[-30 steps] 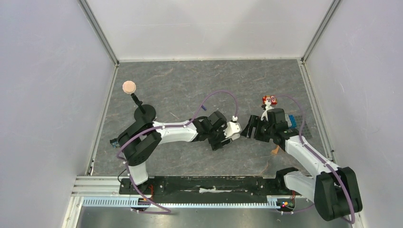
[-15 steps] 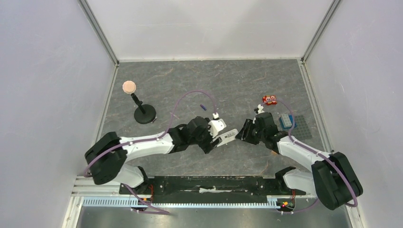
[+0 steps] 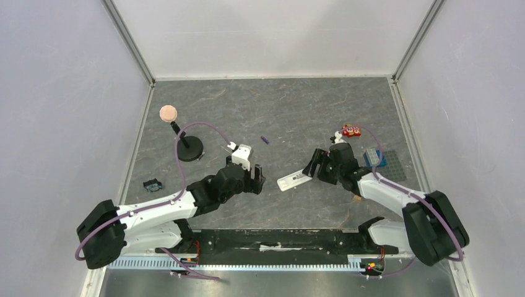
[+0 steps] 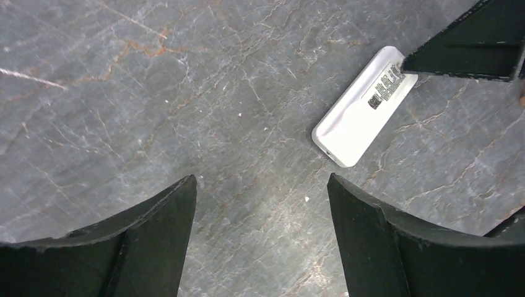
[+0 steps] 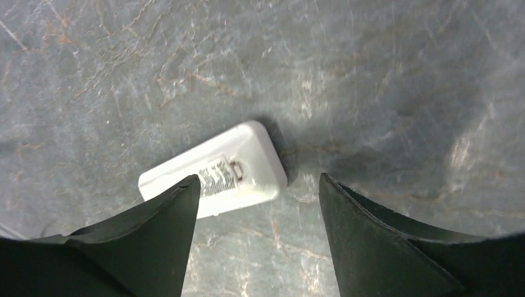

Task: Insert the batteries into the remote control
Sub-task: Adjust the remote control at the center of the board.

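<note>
Grey marbled tabletop [image 3: 309, 111] now bears the remote control [image 3: 296, 180], laid label side up and let go by the left gripper [image 3: 255, 180], which held it a second ago and is now drawn back with jaws spread. The right gripper [image 3: 314, 168], likewise spread, is poised at the remote's right end. One battery [image 3: 264, 140], seen only from above, lies well apart, and the contents of the blue ridged box [image 3: 373, 157] cannot be told.

The remote control [image 4: 362, 114] is smooth white plastic with a faint sheen and carries a printed black-and-white label [image 4: 385, 86]. The table [image 3: 278, 105] beneath it looks like matt grey stone, veined and slightly rough. Just above the remote control, the fingers [image 5: 384, 247] of the right gripper [image 5: 259, 179] are matt black plastic, grainy along the edges.
</note>
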`<state>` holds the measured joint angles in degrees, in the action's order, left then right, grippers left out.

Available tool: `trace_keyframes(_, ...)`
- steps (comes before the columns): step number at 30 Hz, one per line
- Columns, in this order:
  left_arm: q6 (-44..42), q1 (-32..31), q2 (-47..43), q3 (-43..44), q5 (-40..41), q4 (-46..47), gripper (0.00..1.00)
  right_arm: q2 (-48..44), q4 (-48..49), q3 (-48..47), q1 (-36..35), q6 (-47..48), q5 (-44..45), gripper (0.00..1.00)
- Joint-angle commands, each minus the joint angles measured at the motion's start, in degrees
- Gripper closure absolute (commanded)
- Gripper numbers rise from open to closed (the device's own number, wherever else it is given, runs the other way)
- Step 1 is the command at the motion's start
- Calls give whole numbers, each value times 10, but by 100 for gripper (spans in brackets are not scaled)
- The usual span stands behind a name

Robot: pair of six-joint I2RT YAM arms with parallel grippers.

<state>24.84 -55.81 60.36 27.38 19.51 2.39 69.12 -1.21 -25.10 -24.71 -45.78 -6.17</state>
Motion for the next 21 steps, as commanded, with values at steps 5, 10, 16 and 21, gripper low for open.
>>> trace_keyframes(5, 131, 8, 13, 8, -16, -13, 19, 88, -26, -63, -10, 65, 5, 41)
trace_keyframes(10, 152, 11, 43, 3, -41, 6, 20, 64, -22, -32, -30, -10, -21, 49)
trace_keyframes(16, 186, 34, 109, 20, -109, 25, 22, 28, -23, 0, -55, -81, -18, 58)
trace_keyframes(21, 229, 68, 159, 25, -176, 79, 29, 33, -60, -33, -59, -46, 27, 60)
